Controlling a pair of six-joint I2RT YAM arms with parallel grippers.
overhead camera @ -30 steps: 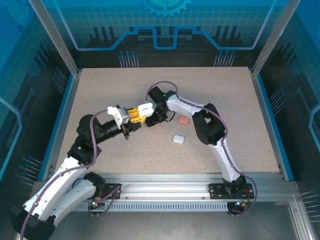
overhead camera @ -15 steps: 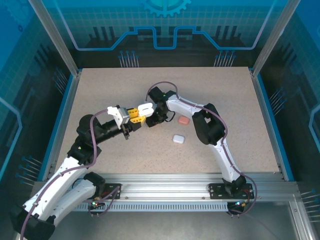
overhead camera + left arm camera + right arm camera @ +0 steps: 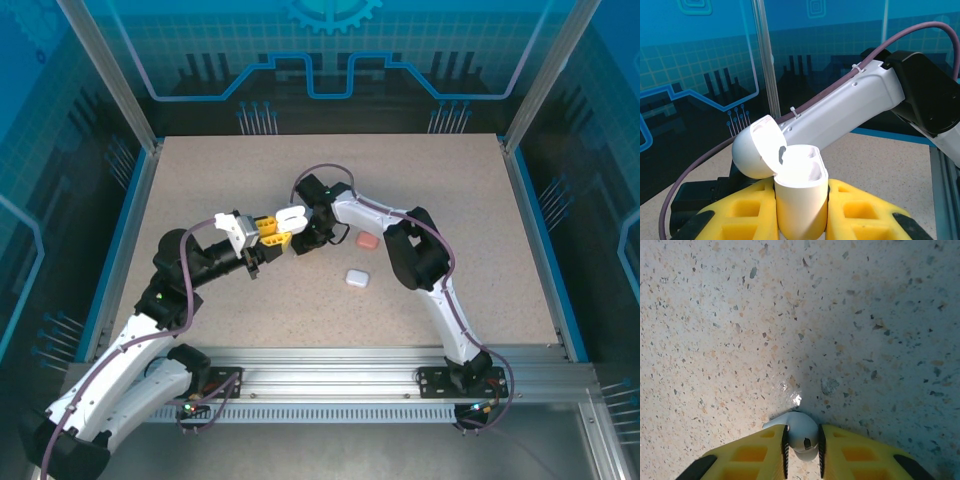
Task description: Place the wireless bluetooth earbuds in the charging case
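**Left gripper clamped on open charging case; right gripper pinching one earbud**

Left gripper: the yellow fingers press both flanks of the white charging case, which stands upright between them. Its lid is hinged back toward 10 o'clock. The wells inside are washed out by glare, so their contents cannot be told.

Right gripper: the fingers are closed on a small white earbud at 6 o'clock in the wrist view, its rounded end pointing at the speckled table. Whether it touches the surface cannot be told.

Overhead, the right gripper points down just beside the held case, at its 4 o'clock. The two grippers meet near the table's middle.

Other items: a shut pink case lies on the table at 3 o'clock from the right gripper, near it. A shut white case lies at 5 o'clock, farther off. The two are apart from each other.

The right arm and its purple cable cross behind the open case in the left wrist view.
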